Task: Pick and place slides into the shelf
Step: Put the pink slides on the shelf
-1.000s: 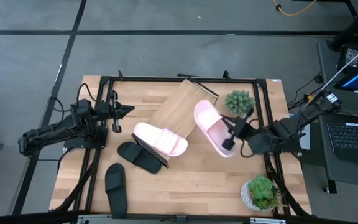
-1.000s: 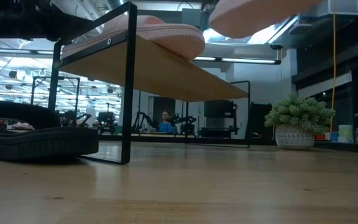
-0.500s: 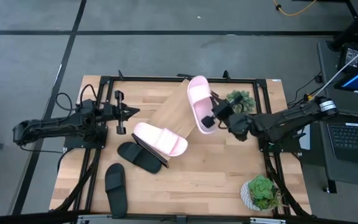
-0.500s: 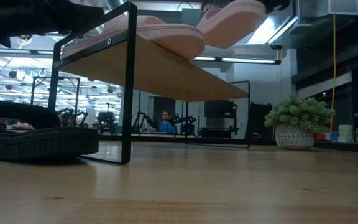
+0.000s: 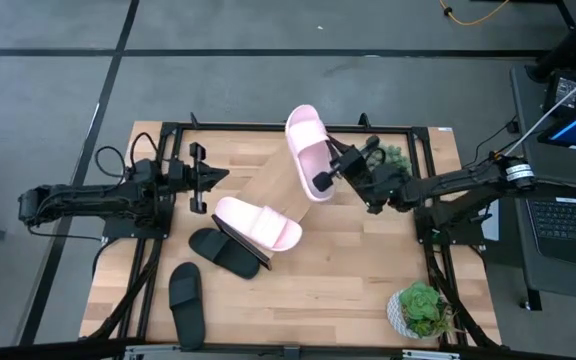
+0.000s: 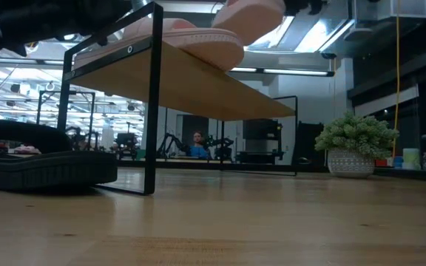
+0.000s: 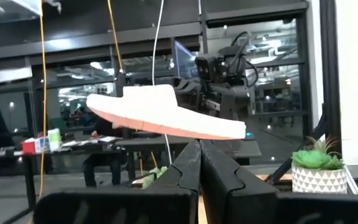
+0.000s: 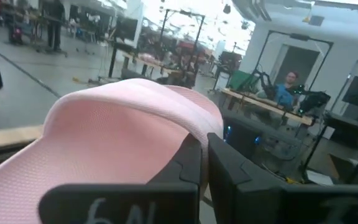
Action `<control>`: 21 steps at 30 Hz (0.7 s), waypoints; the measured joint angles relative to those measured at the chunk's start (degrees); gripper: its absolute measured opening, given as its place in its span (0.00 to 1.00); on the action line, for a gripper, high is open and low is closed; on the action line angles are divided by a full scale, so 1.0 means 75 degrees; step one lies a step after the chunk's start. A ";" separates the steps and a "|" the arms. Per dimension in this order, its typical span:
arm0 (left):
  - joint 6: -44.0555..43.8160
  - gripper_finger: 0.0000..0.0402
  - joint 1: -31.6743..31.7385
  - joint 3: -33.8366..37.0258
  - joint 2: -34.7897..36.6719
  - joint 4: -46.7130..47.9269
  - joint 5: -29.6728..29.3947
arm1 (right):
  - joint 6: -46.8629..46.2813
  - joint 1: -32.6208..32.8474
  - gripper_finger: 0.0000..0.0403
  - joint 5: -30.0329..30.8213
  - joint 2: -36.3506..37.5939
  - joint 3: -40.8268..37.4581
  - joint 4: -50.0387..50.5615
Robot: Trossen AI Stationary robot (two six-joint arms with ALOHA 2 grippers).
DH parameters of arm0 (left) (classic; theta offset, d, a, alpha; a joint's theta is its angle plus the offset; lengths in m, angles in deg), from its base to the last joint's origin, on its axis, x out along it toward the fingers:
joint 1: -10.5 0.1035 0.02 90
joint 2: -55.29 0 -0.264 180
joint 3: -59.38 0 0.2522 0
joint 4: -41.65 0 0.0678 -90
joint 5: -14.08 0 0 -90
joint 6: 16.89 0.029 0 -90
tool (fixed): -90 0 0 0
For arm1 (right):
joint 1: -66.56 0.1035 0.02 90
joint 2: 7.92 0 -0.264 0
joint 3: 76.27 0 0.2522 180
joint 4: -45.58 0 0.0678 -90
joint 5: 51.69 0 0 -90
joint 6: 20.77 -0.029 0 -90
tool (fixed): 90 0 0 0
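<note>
Two slides pale pink – one (image 5: 308, 153) raised, one (image 5: 258, 223) on shelf (image 5: 280, 176) of light wood with thin black frame. Two other slides black – one (image 5: 224, 252) beside shelf, one (image 5: 186, 300) nearer table (image 5: 348, 290) edge. Table was light, banded wood. Both arms dark. Two potted plants green – one (image 5: 420, 309) in white patterned pot. Floor grey.

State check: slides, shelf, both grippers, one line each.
Right gripper: shut on pink slide.
Held pink slide: in the air over the shelf's far end.
Other pink slide: lying on the shelf's near end.
Black slides: flat on the table, not shelved.
Shelf: slanted, one slide on it.
Left gripper: shut, empty, left of shelf.
</note>
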 joint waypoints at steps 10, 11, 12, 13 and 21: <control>-0.0011 0.19 0.0000 -0.0848 -0.1243 -0.0022 0.0009 | 0.0783 -0.0435 0.03 -0.1517 -0.0491 0.0000 -0.1783; -0.0011 0.23 0.0000 -0.0908 -0.1378 -0.0013 0.0005 | 0.0783 -0.0447 0.03 -0.1533 -0.0491 -0.0002 -0.1784; -0.0010 0.26 0.0000 -0.0967 -0.1511 -0.0013 0.0002 | 0.0783 -0.0460 0.03 -0.1533 -0.0493 0.0000 -0.1795; -0.0008 0.30 0.0000 -0.1035 -0.1652 -0.0007 0.0002 | 0.0783 -0.0467 0.03 -0.1531 -0.0493 0.0000 -0.1827; -0.0611 0.47 -0.0097 -0.2136 -0.2906 -0.0023 -0.0017 | 0.0815 -0.0576 0.03 -0.1717 -0.0494 -0.0006 -0.2320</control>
